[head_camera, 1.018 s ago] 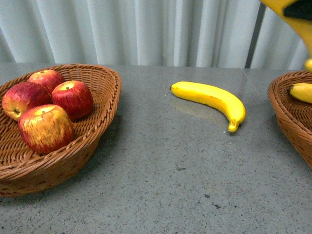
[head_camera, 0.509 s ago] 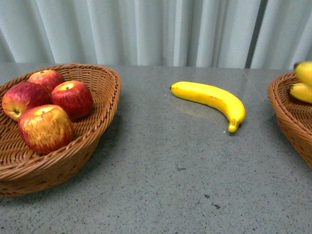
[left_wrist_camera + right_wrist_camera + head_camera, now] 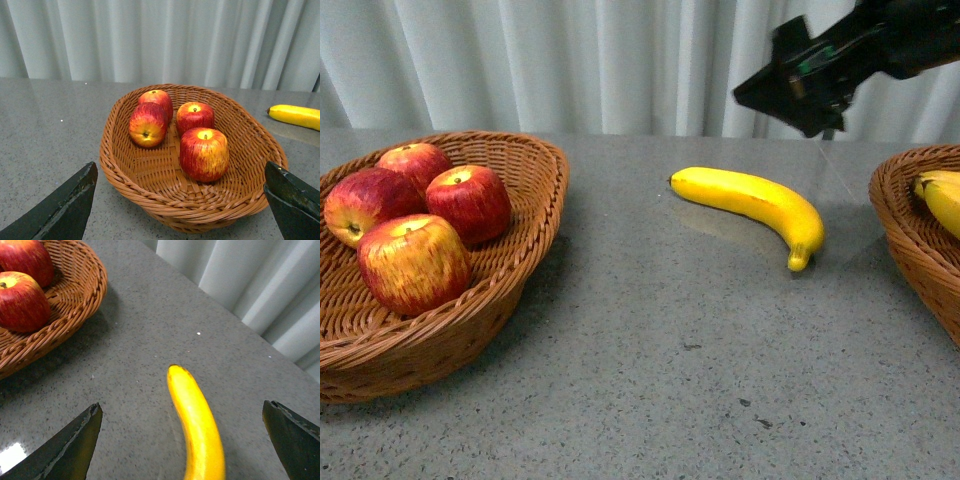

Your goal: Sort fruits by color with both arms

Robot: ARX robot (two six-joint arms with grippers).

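Observation:
Several red apples lie in the wicker basket at the left. One yellow banana lies loose on the grey table. More bananas rest in a second basket at the right edge. My right gripper hangs open above and behind the loose banana. In the right wrist view that banana lies between the spread fingers, untouched. My left gripper stands open before the apple basket, holding nothing. The nearest apple sits just beyond it.
A pale curtain closes off the far side of the table. The loose banana's tip shows to one side of the apple basket. Bare grey tabletop stretches between the two baskets.
A banana that hung at the top right a second ago now lies in the right basket. My right gripper has swung leftwards into the front view, empty, above the loose banana.

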